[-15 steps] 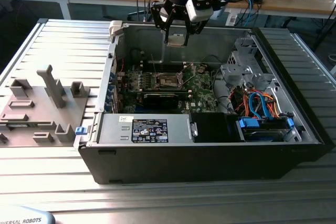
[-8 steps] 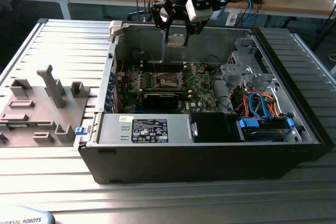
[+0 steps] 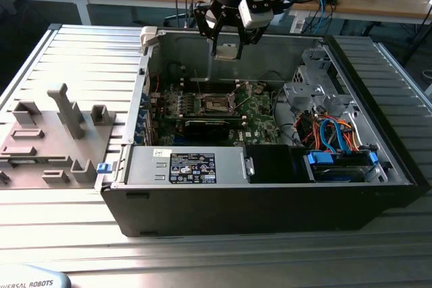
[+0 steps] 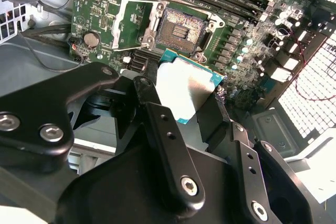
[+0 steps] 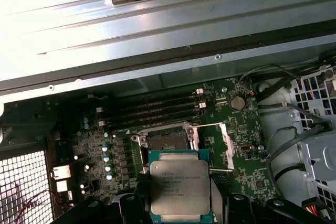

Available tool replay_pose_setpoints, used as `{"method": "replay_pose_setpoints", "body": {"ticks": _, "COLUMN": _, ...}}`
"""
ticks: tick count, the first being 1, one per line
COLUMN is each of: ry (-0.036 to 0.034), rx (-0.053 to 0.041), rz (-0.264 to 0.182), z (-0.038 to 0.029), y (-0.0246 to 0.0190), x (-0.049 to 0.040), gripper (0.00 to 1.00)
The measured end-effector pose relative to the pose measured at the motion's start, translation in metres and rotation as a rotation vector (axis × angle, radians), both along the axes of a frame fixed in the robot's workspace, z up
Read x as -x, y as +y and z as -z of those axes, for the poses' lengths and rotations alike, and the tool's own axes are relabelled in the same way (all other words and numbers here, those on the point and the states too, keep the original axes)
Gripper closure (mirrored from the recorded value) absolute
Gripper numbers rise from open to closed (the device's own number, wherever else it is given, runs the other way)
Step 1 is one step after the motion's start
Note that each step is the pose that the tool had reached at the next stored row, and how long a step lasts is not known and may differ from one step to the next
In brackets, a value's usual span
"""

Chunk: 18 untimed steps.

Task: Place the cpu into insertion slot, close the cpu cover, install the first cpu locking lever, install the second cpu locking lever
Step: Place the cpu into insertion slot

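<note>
Tool (image 3: 227,48) pinching cpu (image 5: 180,187) above open computer case (image 3: 270,207). Insertion slot (image 3: 217,104) at 6 o'clock from tool, exterior view, uncovered. Risk: skewed or offset drop may damage slot.

A ribbed, silvery metal table (image 3: 202,254) carries everything. Directly below the claw (image 3: 229,46) an open black computer case (image 3: 256,207) lies on its side on the table. Well off to the exterior view's left of the claw lies a grey holder plate (image 3: 40,146) with upright blocks, a small blue piece (image 3: 102,167) at its edge nearest the case.
</note>
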<state>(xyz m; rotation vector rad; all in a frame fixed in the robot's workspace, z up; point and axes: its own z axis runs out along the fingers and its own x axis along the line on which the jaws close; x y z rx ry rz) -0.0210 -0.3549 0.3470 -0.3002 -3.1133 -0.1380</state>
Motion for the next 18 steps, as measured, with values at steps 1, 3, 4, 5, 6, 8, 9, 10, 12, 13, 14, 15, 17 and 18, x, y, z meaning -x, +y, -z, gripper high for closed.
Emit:
{"method": "replay_pose_setpoints", "body": {"ticks": 1, "ry": 0.0000, "rx": 0.0001, "rz": 0.001, "z": 0.0000, "y": 0.0000, "x": 0.0000, "gripper": 0.46}}
{"method": "replay_pose_setpoints", "body": {"ticks": 3, "ry": 0.0000, "rx": 0.0000, "rz": 0.003, "z": 0.0000, "y": 0.0000, "x": 0.0000, "gripper": 0.46}}
{"method": "replay_pose_setpoints", "body": {"ticks": 4, "ry": -0.0001, "rx": 0.0002, "rz": 0.005, "z": 0.0000, "y": 0.0000, "x": 0.0000, "gripper": 0.46}}
{"method": "replay_pose_setpoints", "body": {"ticks": 5, "ry": -0.0002, "rx": 0.0014, "rz": 0.007, "z": 0.0001, "y": 0.0000, "x": 0.0000, "gripper": 0.46}}
{"method": "replay_pose_setpoints", "body": {"ticks": 6, "ry": -0.0001, "rx": 0.0025, "rz": 0.008, "z": 0.0001, "y": 0.0000, "x": 0.0000, "gripper": 0.46}}
{"method": "replay_pose_setpoints", "body": {"ticks": 8, "ry": -0.0001, "rx": 0.0052, "rz": 0.009, "z": 0.0001, "y": 0.0001, "x": 0.0000, "gripper": 0.46}}
{"method": "replay_pose_setpoints", "body": {"ticks": 9, "ry": 0.0000, "rx": 0.0062, "rz": 0.009, "z": 0.0000, "y": 0.0000, "x": 0.0000, "gripper": 0.46}}
{"method": "replay_pose_setpoints", "body": {"ticks": 10, "ry": -0.0001, "rx": 0.0062, "rz": 0.010, "z": 0.0000, "y": 0.0000, "x": 0.0000, "gripper": 0.46}}
{"method": "replay_pose_setpoints", "body": {"ticks": 12, "ry": 0.0000, "rx": 0.0063, "rz": 0.011, "z": 0.0000, "y": 0.0000, "x": 0.0000, "gripper": 0.46}}
{"method": "replay_pose_setpoints", "body": {"ticks": 13, "ry": 0.0000, "rx": 0.0064, "rz": 0.012, "z": 0.0000, "y": 0.0000, "x": 0.0000, "gripper": 0.46}}
{"method": "replay_pose_setpoints", "body": {"ticks": 14, "ry": 0.0000, "rx": 0.0065, "rz": 0.012, "z": 0.0000, "y": 0.0000, "x": 0.0000, "gripper": 0.46}}
{"method": "replay_pose_setpoints", "body": {"ticks": 15, "ry": 0.0000, "rx": 0.0075, "rz": 0.016, "z": 0.0001, "y": 0.0000, "x": 0.0000, "gripper": 0.46}}
{"method": "replay_pose_setpoints", "body": {"ticks": 17, "ry": 0.0000, "rx": 0.0074, "rz": 0.025, "z": 0.0001, "y": 0.0000, "x": 0.0000, "gripper": 0.46}}
{"method": "replay_pose_setpoints", "body": {"ticks": 18, "ry": 0.0000, "rx": 0.0074, "rz": 0.025, "z": 0.0001, "y": 0.0000, "x": 0.0000, "gripper": 0.46}}
